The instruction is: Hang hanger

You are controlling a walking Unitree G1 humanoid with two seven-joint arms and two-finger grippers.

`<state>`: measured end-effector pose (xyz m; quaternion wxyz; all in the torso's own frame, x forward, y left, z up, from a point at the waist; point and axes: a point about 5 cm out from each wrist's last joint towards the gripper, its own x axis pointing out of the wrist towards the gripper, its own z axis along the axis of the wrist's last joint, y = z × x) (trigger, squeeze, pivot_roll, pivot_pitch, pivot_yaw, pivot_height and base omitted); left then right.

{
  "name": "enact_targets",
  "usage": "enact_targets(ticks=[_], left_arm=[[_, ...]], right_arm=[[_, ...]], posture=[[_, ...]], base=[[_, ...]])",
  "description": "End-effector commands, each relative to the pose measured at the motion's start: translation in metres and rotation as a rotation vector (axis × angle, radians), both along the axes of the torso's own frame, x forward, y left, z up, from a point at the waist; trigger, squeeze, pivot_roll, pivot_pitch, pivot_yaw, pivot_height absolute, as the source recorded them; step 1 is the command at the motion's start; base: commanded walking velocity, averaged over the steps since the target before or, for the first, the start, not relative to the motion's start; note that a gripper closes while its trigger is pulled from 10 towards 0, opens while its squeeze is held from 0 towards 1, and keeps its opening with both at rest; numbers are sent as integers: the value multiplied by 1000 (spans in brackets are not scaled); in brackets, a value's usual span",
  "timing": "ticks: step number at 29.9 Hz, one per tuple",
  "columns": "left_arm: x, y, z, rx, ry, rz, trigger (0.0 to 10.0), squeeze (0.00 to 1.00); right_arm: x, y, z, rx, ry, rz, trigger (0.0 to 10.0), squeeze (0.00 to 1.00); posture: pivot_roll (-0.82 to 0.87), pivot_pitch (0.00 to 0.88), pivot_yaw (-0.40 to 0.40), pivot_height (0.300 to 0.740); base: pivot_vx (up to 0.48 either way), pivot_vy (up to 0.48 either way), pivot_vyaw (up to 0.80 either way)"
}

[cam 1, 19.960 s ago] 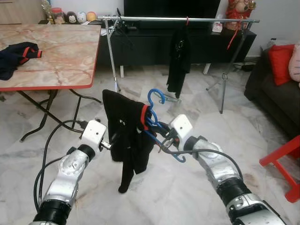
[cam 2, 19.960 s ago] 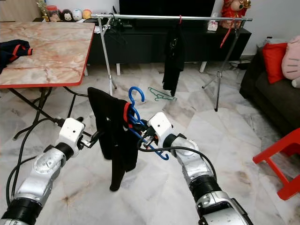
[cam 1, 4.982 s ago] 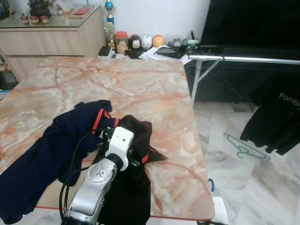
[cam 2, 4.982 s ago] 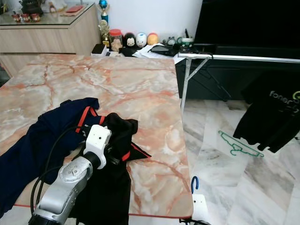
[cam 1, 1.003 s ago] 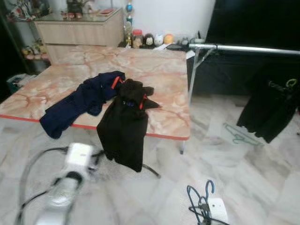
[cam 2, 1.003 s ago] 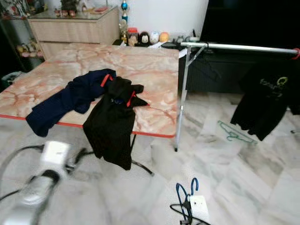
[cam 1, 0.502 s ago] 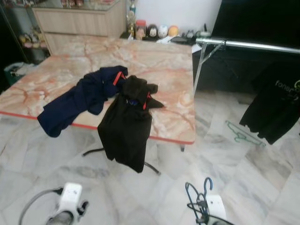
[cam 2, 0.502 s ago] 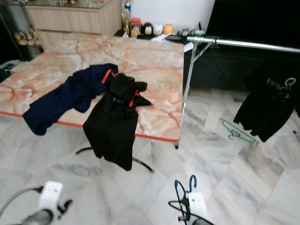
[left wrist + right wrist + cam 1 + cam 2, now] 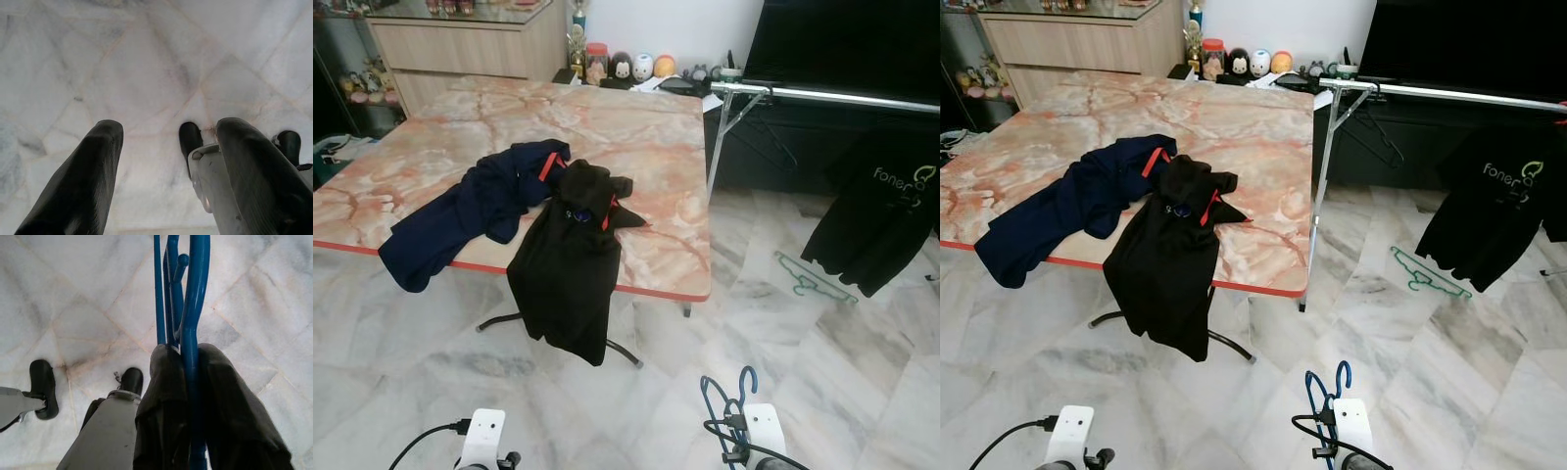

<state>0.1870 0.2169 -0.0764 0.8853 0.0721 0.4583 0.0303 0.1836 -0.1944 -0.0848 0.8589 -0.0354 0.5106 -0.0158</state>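
low in front of us, near the marble floor (image 9: 862, 392), our right gripper (image 9: 188, 382) is clenched on a blue plastic hanger (image 9: 726, 401), fingers pressed either side of the blue bars so the hook stands upward, ready to catch on something. we judge that grip is kept tight because the hanger would swing or slip while we walk. our left gripper (image 9: 164, 166) hangs beside it with its two black fingers (image 9: 80, 181) spread and nothing between them, only floor beyond; it looks free to take cloth.

ahead stands the peach marble-patterned table with a red edge (image 9: 460, 137). a black garment with red trim (image 9: 570, 264) lies at its near edge, collar on the top and the body draped over the rim toward the floor. just beside it, touching, a navy garment with red trim (image 9: 460, 215) is heaped on the tabletop, one end also trailing off the edge.

to the right runs the silver metal clothes rail (image 9: 822, 94), with a black printed t-shirt (image 9: 881, 225) already hanging from it, which suggests that is where a hanger belongs. a green hanger (image 9: 813, 282) lies on the floor below it.

we reckon the empty hanger must next be hung on the rail, as the black garment is already off it.
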Motion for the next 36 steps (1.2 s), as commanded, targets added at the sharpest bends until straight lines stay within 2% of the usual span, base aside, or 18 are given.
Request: enact_targets(ticks=[1, 4, 5, 9, 17, 21, 36], left_arm=[[-4, -1, -3, 20, 22, -10, 10000, 0], [-17, 5, -7, 27, 46, -7, 10000, 0], [-28, 11, -11, 30, 69, -2, 10000, 0], [-48, 19, -17, 37, 115, 7, 10000, 0], [-71, 25, -22, 52, 172, -9, 10000, 0], [-72, 26, -22, 54, 176, -12, 10000, 0], [-56, 20, -20, 54, 157, -17, 10000, 0]], right_arm=[[0, -3, 1, -12, -3, 9, 10000, 0], [-1, -3, 0, -13, -2, 9, 10000, 0], [-1, -3, 0, -13, -2, 7, 10000, 0], [-2, -2, 0, -12, -2, 10, 10000, 0], [-3, -2, -1, -12, -2, 3, 10000, 0], [-3, -2, -1, -15, 0, 8, 10000, 0], [-3, -2, -1, -14, -3, -7, 10000, 0]], posture=[[-5, 0, -60, 740], [-10, 0, -52, 740], [-10, 0, -52, 740], [-13, 0, -49, 740], [-19, 0, -45, 740], [-18, 0, -45, 740], [-18, 0, -50, 740]], base=[[0, -262, 0], [0, -326, 0], [0, -326, 0], [0, -326, 0], [0, -345, 0], [0, -354, 0], [0, -358, 0]])
